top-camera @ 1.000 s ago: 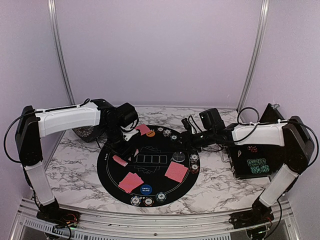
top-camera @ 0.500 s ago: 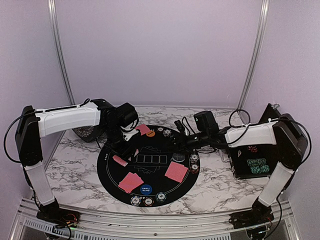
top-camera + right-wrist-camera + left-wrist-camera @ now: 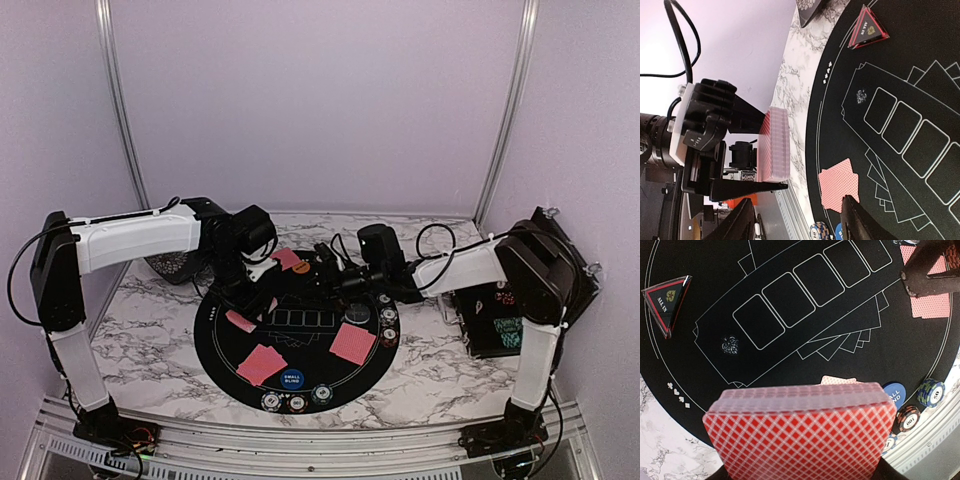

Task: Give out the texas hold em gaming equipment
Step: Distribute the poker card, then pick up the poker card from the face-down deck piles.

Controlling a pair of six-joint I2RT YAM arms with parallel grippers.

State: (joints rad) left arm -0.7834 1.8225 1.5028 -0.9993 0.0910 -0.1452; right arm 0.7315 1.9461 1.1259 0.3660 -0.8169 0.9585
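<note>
While the left gripper (image 3: pixel 776 152) is squeezing the deck (image 3: pixel 800 432) tight between its two fingers, the right gripper (image 3: pixel 799 199) is hanging over the mat (image 3: pixel 220 340) with its fingers wide apart and nothing between them. The left fingers are pressing on two opposite sides of the deck, and the top red back is facing the left wrist camera. The right gripper is pointing at the left one from across the mat, and the two are not touching. Two cards (image 3: pixel 840 189) are lying flat on the mat just in front of one right finger. A blue button (image 3: pixel 892 392) and some chips (image 3: pixel 931 391) are lying just past the deck, off to the right in the left wrist view. The marker (image 3: pixel 667 297) is lying farther ahead of the left gripper, off to the left in that view. More cards (image 3: pixel 930 305) are lying near the right gripper's finger.
</note>
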